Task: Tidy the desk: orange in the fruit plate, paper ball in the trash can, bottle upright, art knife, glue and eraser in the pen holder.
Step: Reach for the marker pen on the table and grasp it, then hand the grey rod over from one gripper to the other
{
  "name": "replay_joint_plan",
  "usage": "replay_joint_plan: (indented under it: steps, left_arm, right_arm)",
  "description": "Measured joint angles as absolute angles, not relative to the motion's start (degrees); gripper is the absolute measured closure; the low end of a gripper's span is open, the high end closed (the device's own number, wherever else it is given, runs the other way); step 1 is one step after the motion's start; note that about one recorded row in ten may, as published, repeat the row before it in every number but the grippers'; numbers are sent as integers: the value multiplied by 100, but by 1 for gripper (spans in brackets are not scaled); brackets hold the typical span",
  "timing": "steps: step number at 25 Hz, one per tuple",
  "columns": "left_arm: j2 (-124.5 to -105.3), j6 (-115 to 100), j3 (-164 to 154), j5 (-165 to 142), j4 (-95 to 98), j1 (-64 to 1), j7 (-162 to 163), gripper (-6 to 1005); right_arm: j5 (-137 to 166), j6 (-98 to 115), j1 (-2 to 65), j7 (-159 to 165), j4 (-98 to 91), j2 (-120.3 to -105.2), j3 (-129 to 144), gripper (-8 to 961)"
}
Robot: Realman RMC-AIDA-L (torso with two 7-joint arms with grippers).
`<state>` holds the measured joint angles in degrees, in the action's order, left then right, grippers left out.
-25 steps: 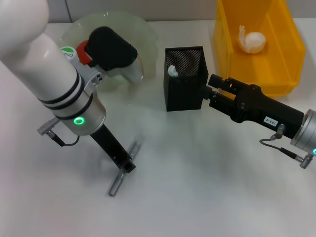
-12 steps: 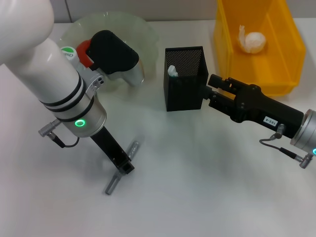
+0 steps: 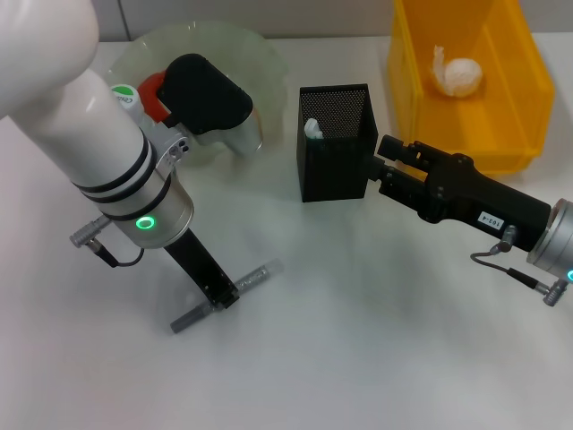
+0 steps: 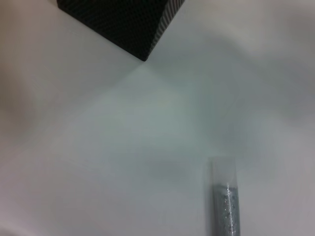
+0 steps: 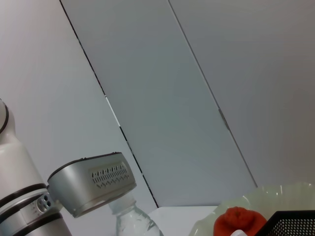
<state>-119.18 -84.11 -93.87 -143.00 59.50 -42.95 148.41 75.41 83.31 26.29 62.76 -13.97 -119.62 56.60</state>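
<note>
Desk: white tabletop [image 3: 376, 358], mostly tidied already.
Trash can: bright yellow rectangular plastic bin [image 3: 528, 98] at the far right. The small crumpled white paper ball [image 3: 461, 76] lies inside it.
Fruit plate: wide pale-green glass bowl with a wavy rim [image 3: 269, 54] at the far left. It holds the red-orange round orange [image 3: 150, 90].
Pen holder: tall square black mesh cup [image 3: 336, 166], standing mid-desk between bowl and bin.
Right gripper [image 3: 380, 166]: beside the cup, part open and still.
Bottle: clear plastic with a green label [image 3: 121, 94], mostly hidden behind the left arm; it looks upright in the right wrist view.
Left gripper [image 3: 224, 294]: low over the near-left desk, clamped on the middle of the grey stick.
Grey stick: slim silvery tool [image 3: 260, 273], art knife or glue, cannot tell which.
Change: half a second ago the stick lay steeply diagonal; now it has swung nearly crosswise.
Meaning: the grasp has probably taken hold, so carrying it to the cup looks next.
</note>
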Motion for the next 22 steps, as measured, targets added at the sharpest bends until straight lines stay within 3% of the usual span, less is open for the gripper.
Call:
replay_joint_plan:
  steps: [6,22]
  left_arm:
    - [-11918,-8411,-9386,-14300,5953,-4301,14829,850]
    - [-11877,-8640,-9162,-14251,6971,-3969,14792,858]
  right_arm:
    - [7541,8331,2631,6275,-1397,-11962,5660,406]
    - [7521,8332,2637,6275,-1397,-11961,5649,407]
